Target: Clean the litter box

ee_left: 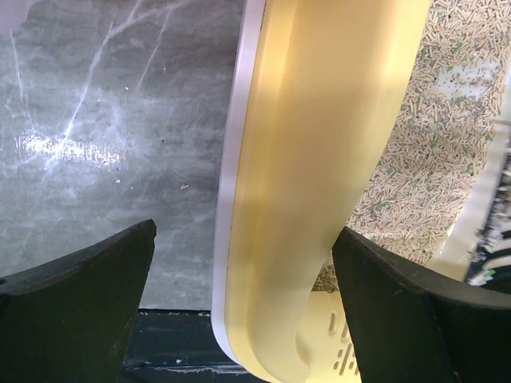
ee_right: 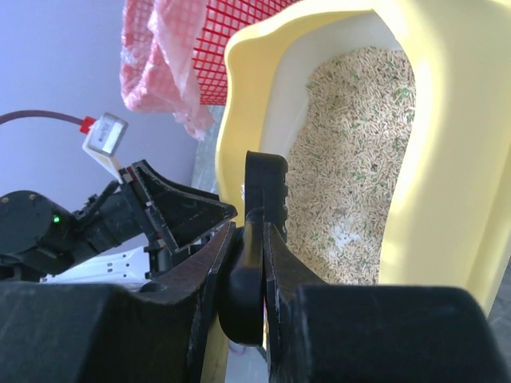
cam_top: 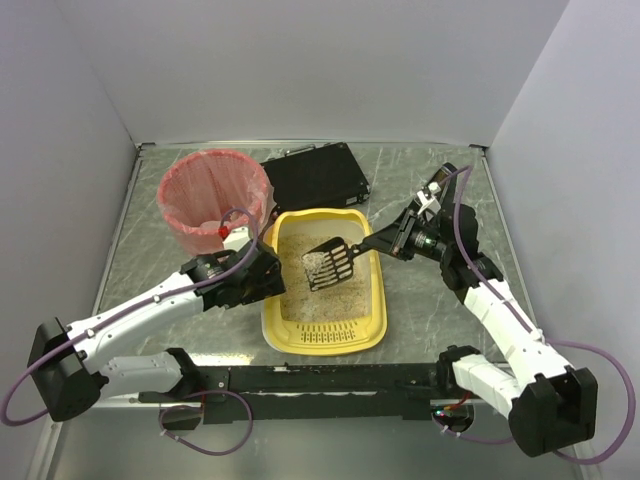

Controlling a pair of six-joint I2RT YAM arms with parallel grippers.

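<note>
The yellow plastic litter box [cam_top: 378, 300] sits on the tabletop [cam_top: 430, 180], left gripper [cam_top: 264, 274] spread astride its rim; right gripper [cam_top: 383, 241] pinches a black slotted scoop [cam_top: 330, 265] (loaded, apparently); emptying into the pink-lined bin [cam_top: 185, 212] remains.

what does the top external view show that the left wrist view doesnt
Only top external: the pink-lined bin, the black case, and the right gripper shut on the scoop by its handle. Only left wrist: the left gripper open, astride the litter box rim with a gap on the table side, and the pellet grain of the litter. Both: the yellow litter box, its litter and the grey table.
</note>
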